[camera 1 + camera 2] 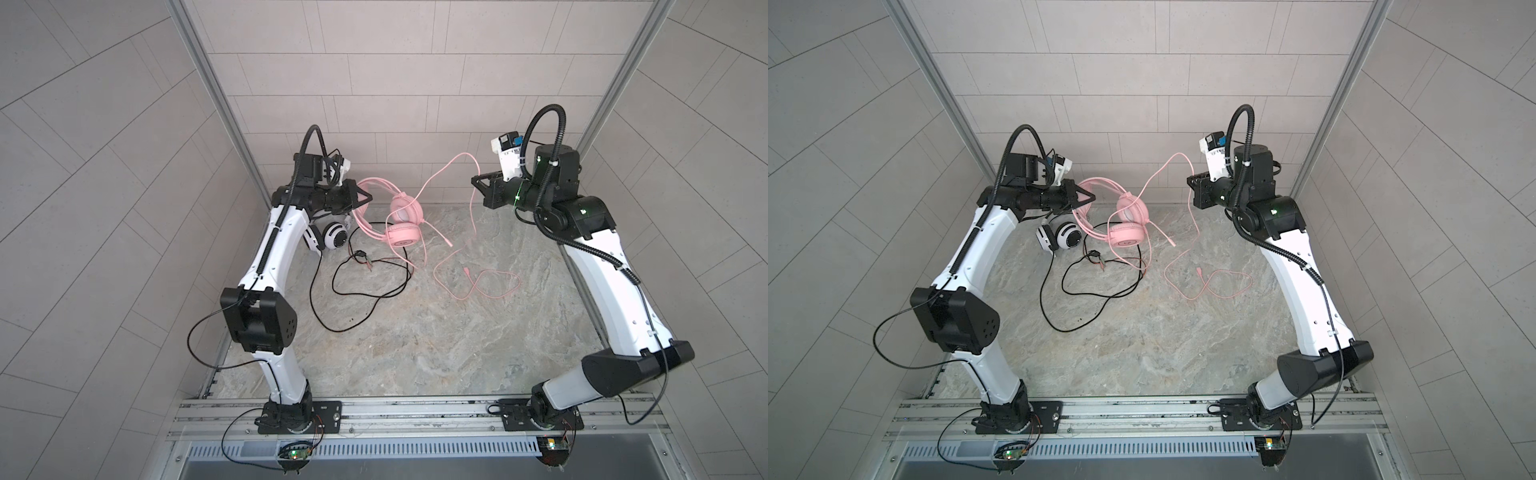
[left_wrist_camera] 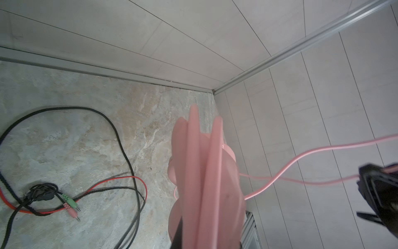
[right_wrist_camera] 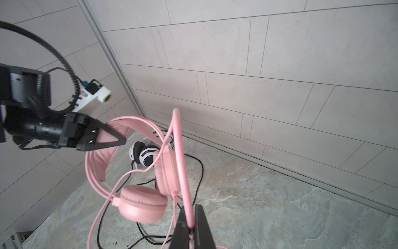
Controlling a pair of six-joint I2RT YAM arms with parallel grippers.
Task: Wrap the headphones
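a marbled tabletop sits within grey panelled walls and aluminium posts.

I see grey tiled walls on three sides, aluminium corner posts, a marbled stone-look counter and a metal rail along the near edge. Light is even.

Pink headphones: smooth matt plastic with soft, leather-like padded ear cushions. Pink cable: smooth, rubbery. Black cable: woven, cloth-covered. Tabletop: matt, stone-patterned. Near rail: brushed metal.
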